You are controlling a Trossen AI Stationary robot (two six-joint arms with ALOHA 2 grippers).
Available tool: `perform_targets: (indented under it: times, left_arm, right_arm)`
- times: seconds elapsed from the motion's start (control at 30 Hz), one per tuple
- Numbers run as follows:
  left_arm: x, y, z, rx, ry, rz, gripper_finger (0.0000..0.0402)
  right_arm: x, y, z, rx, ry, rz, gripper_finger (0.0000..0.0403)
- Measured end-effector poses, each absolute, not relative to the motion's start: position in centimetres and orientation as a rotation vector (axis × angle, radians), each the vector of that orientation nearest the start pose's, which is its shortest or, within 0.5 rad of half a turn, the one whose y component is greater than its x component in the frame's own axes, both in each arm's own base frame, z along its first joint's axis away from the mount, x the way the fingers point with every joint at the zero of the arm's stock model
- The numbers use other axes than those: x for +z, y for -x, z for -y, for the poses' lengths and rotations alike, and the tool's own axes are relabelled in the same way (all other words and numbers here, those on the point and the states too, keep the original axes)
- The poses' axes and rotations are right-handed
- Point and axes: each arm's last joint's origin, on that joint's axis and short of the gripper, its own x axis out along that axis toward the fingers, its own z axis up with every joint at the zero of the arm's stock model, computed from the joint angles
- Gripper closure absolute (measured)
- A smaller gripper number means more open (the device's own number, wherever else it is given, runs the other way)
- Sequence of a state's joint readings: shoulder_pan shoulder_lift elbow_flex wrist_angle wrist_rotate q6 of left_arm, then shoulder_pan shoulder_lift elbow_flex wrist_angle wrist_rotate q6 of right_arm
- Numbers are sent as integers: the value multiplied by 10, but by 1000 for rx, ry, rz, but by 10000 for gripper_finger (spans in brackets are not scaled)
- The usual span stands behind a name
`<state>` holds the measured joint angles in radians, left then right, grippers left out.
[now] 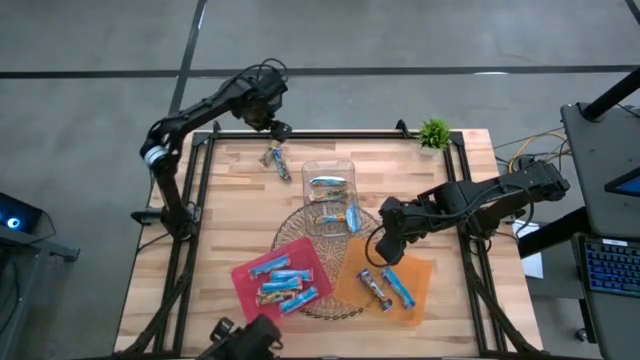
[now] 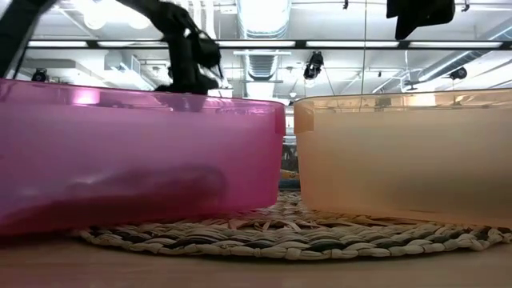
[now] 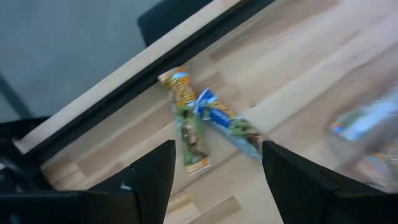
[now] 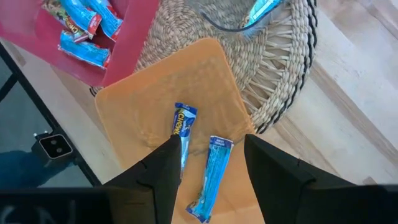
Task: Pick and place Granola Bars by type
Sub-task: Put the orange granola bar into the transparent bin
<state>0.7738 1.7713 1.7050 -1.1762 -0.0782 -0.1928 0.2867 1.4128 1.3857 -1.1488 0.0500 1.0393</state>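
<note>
left hand [image 3: 214, 177] spread over two blurred bars [image 3: 208, 121] | right hand [image 4: 208, 168] spread, empty | low view blocked by trays [image 2: 136, 152]

Wooden table [image 1: 230, 185] with black frame rails. Round woven mat [image 1: 300, 228] at center-front. Pink tray [image 1: 243, 283] and orange tray [image 1: 420, 272] sit on mat's front edge, side by side, well lit in low view. Clear plastic box [image 1: 330, 172] at mat's back. Small green plant [image 1: 434, 132] at far right corner. Keyboard [image 1: 608, 268] off-table right.
</note>
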Motion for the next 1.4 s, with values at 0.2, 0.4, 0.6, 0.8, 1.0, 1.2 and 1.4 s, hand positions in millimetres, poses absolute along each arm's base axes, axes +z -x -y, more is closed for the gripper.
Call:
perform_targets:
  times: [0.2, 0.4, 0.6, 0.8, 1.0, 1.2, 1.4]
  left_arm:
    - [279, -262, -271, 872, 648, -1233, 180]
    - [242, -272, -285, 893, 661, -1330, 180]
    - [227, -274, -292, 940, 635, -1366, 180]
    - [221, -275, -299, 963, 646, -1333, 180]
    - [211, -273, -310, 1015, 695, -1292, 180]
    - [201, -271, -317, 1021, 742, -1280, 180]
    - [193, -273, -320, 1022, 775, -1271, 180]
  right_arm:
    - [328, -252, -73, -413, -723, -1135, 236]
    - [328, -252, -73, -417, -728, -1133, 236]
    - [328, -252, -73, -425, -738, -1131, 236]
    - [328, -252, -73, -425, -738, -1132, 236]
    - [329, -252, -73, -428, -744, -1130, 236]
    - [329, -251, -73, -430, -742, -1133, 236]
    - [328, -249, -72, -441, -734, -1150, 236]
